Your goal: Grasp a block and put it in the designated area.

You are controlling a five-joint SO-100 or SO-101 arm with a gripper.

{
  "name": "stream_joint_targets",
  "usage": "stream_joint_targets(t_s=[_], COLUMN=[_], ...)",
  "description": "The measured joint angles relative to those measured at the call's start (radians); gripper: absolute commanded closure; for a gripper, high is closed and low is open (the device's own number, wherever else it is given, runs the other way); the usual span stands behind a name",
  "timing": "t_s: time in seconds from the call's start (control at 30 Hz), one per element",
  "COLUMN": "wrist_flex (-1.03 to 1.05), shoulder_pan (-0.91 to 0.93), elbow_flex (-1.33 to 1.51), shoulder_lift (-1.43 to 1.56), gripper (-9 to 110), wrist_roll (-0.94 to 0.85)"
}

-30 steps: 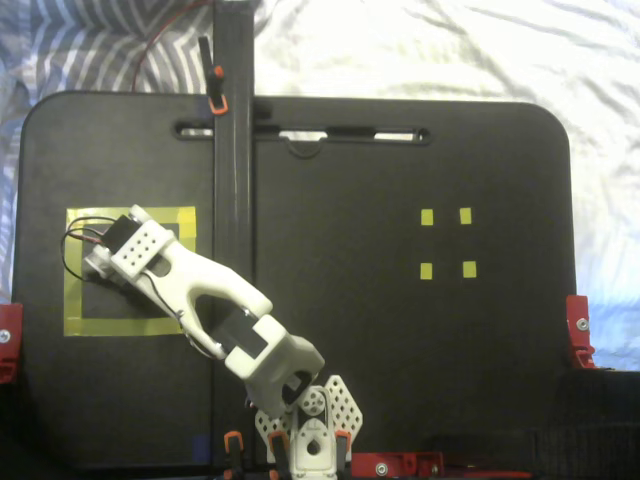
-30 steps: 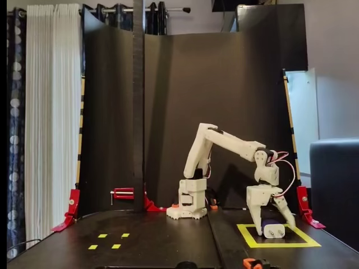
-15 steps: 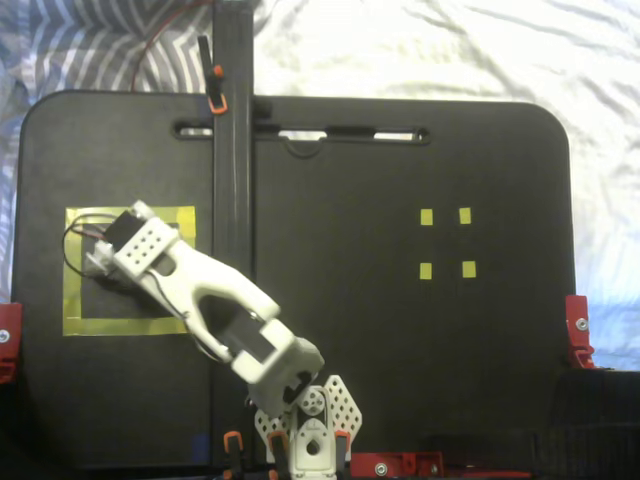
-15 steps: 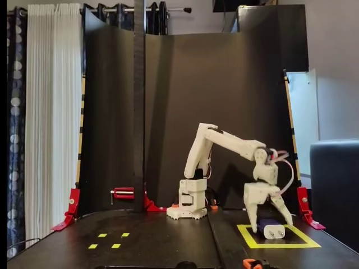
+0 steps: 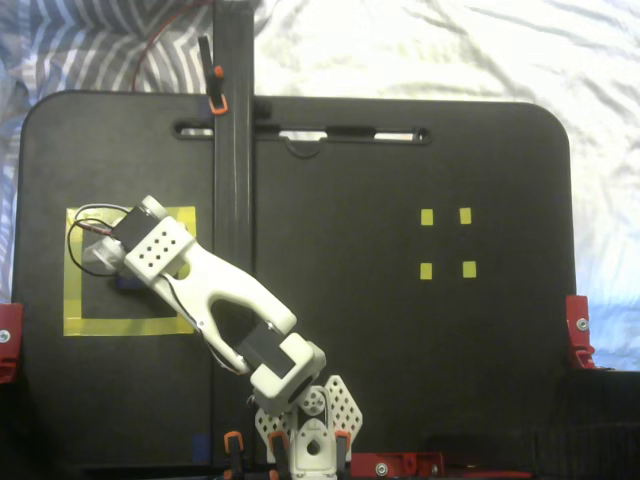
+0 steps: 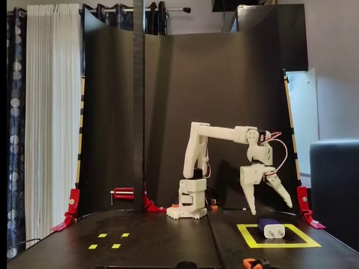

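The dark blue block (image 6: 271,228) lies flat on the black table inside the designated area (image 6: 249,242), a large square of yellow tape, with its silver prongs facing the camera. My gripper (image 6: 270,208) hangs open a short way above it, fingers spread, holding nothing. In the top-down fixed view the white arm reaches left over the designated area (image 5: 72,300). There the gripper (image 5: 100,254) is mostly hidden under the wrist, and only a sliver of the block (image 5: 128,283) shows beside it.
Four tiny yellow tape squares (image 5: 446,243) (image 6: 109,241) mark the table's other side. A tall black post (image 5: 232,150) (image 6: 138,106) stands on that same side. Red clamps (image 5: 578,330) grip the table edges, and a black backdrop closes off the rear.
The gripper opened and let go of the block, then rose and drew back a little. The block stays inside the yellow square.
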Motion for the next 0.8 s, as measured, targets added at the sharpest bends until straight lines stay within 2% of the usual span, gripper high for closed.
stream_joint_targets(t_s=[0.33,0.5,0.8], wrist_flex=[0.000,0.000,0.000], shoulder_pan=[0.003,0.003,0.014], elbow_flex=[0.000,0.000,0.000], shoulder_lift=[0.005,0.006,0.015], gripper=[86,101,101], wrist_roll=[0.000,0.000,0.000])
